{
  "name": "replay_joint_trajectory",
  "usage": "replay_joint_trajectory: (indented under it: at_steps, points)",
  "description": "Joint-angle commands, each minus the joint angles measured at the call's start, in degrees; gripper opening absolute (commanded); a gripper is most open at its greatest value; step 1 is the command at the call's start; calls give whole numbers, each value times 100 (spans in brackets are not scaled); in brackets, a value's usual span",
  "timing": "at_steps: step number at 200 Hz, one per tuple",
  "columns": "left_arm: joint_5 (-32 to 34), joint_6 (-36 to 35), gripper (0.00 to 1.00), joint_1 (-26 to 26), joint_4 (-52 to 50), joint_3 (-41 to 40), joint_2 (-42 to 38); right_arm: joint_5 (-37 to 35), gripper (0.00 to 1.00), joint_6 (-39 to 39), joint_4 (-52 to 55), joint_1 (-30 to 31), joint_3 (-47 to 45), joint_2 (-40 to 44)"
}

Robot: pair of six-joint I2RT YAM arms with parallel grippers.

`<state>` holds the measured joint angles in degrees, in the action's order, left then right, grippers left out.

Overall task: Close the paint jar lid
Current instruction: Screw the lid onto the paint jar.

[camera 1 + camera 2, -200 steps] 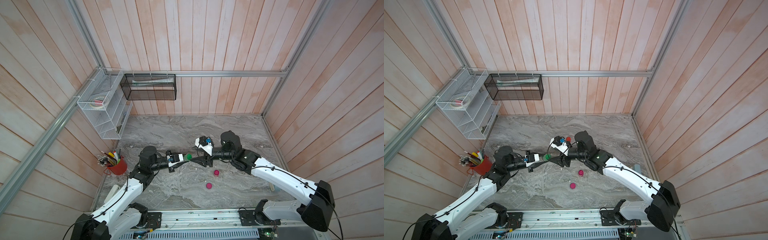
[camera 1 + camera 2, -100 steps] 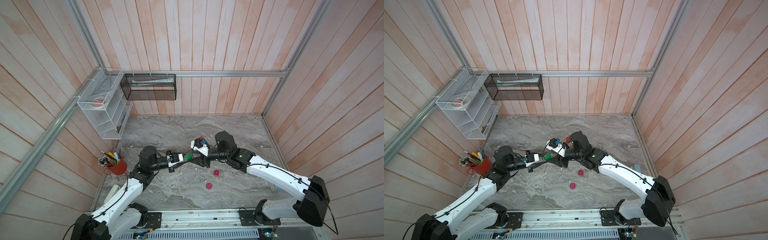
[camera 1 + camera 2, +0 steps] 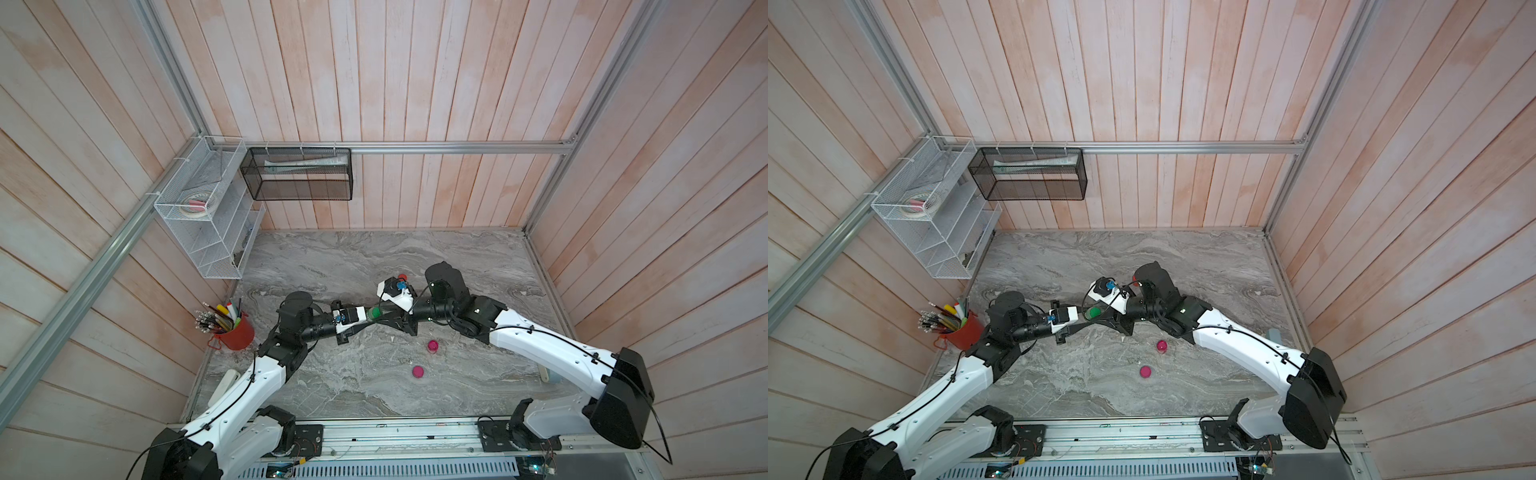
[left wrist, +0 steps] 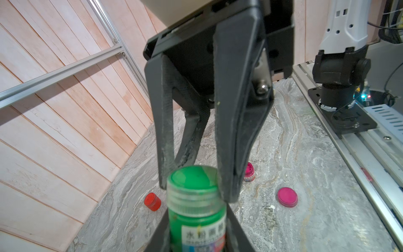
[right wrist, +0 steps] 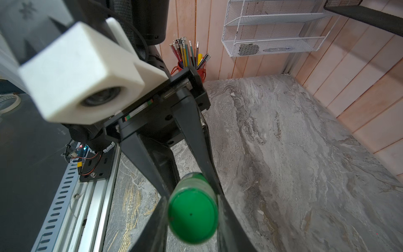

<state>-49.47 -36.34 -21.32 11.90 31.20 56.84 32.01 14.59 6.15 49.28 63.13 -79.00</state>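
Note:
A green paint jar [image 3: 375, 312] [image 3: 1093, 312] is held level in the air above the middle of the table. My left gripper [image 3: 365, 314] [image 4: 197, 218] is shut on the jar's body [image 4: 196, 224], just under the neck. The round green lid [image 4: 192, 181] [image 5: 193, 215] sits on the neck. My right gripper [image 3: 384, 313] [image 5: 193, 209] comes from the opposite side, and its two fingers press on either side of the lid. In the right wrist view the lid hides most of the jar's body.
On the marble table [image 3: 332, 382] are a pink jar [image 3: 432, 345], a loose pink lid [image 3: 417, 371] and a small red jar [image 3: 402, 276]. A red cup of pencils [image 3: 235, 332] stands at the left edge. A white wire shelf [image 3: 208, 216] and black mesh basket [image 3: 299, 174] hang on the walls.
My right arm has moved left to the jar and its jaws have closed in around the lid. The left arm has kept the jar still.

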Motion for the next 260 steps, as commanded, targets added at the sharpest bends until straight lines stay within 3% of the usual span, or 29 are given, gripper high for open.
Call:
replay_joint_trajectory:
  at_steps: [1,71,121,149,216,260]
  points:
    - [386,30,29,-20,240,47,-95,-187,22,-370,-23,29,220,-158]
    - [2342,-270,29,-188,1215,-488,-686,-349,16,-2276,-121,113,1059,-1228]
    - [3772,-726,29,-350,1757,-811,-1063,-533,12,-4278,-61,206,1980,-2310]
    - [4290,-966,29,-442,1965,-922,-1069,-717,11,-5014,-615,356,1989,-2553]
    - [4413,-1172,30,-601,1792,-914,-1017,-731,10,-4944,-684,359,2128,-2595]
    - [4250,-1033,40,-601,1781,-914,-899,-768,9,-4808,-762,322,2022,-2465]
